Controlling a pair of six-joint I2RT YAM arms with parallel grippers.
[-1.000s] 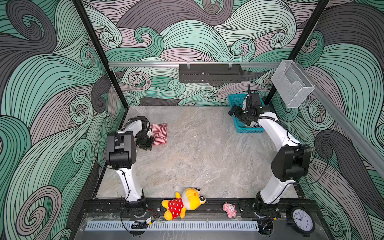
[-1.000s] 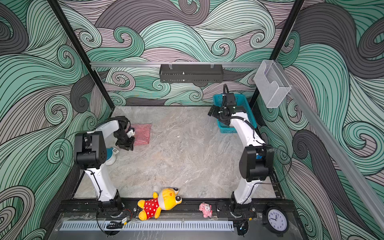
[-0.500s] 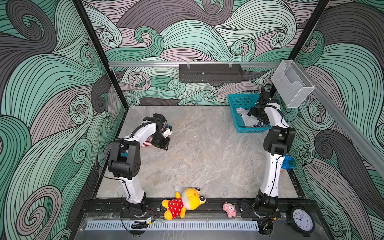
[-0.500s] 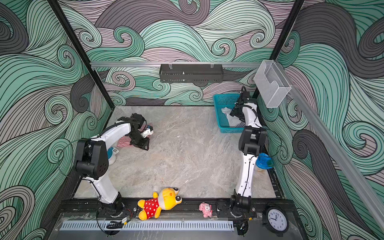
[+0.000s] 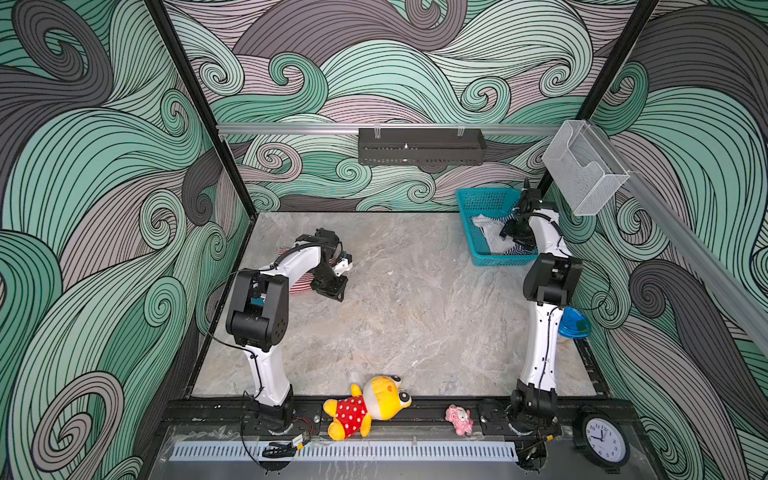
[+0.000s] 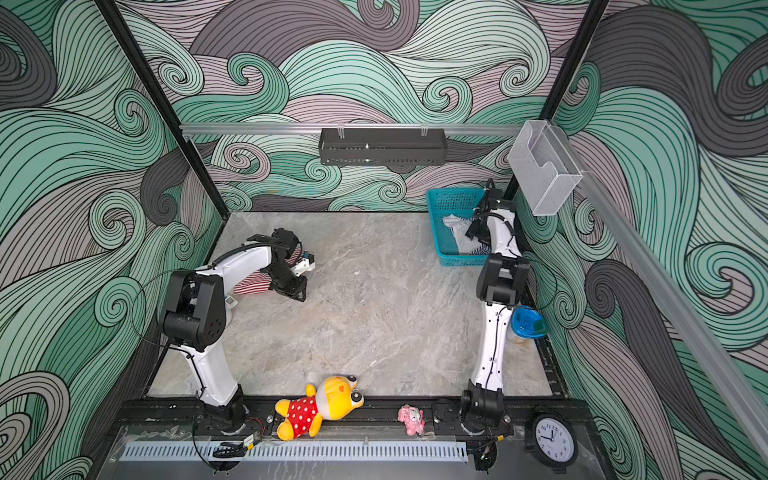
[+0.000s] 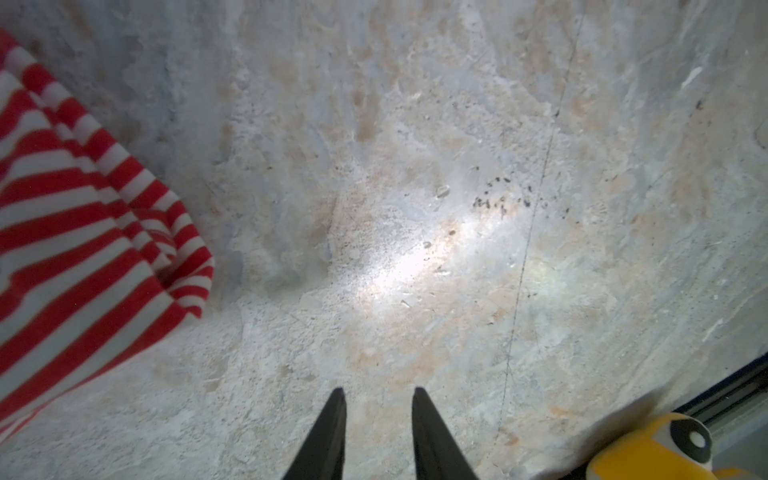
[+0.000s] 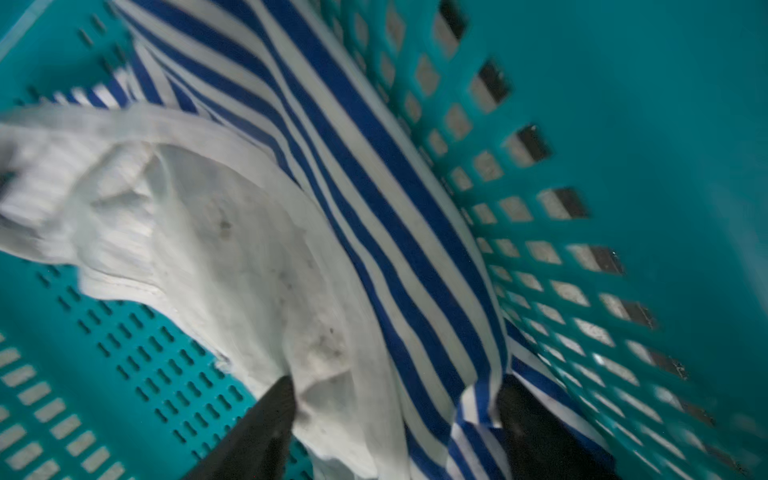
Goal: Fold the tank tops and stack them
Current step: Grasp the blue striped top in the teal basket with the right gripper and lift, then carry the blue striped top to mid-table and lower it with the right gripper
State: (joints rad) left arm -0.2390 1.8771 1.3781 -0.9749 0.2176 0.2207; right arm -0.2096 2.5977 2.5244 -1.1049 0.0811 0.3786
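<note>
In a top view the red-and-white tank top (image 5: 300,286) lies well apart from the basket (image 5: 498,261); left wrist: left tool (image 7: 379,392) open, empty; right wrist: right tool (image 8: 395,384) open astride the limp navy-and-white tank top (image 8: 353,187) inside the basket, likely best pinched at a fold.

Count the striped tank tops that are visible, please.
2. The red-and-white top lies on the table, at its left side. The navy-and-white top lies in the teal basket, together with a white cloth; more could be hidden under them.
</note>
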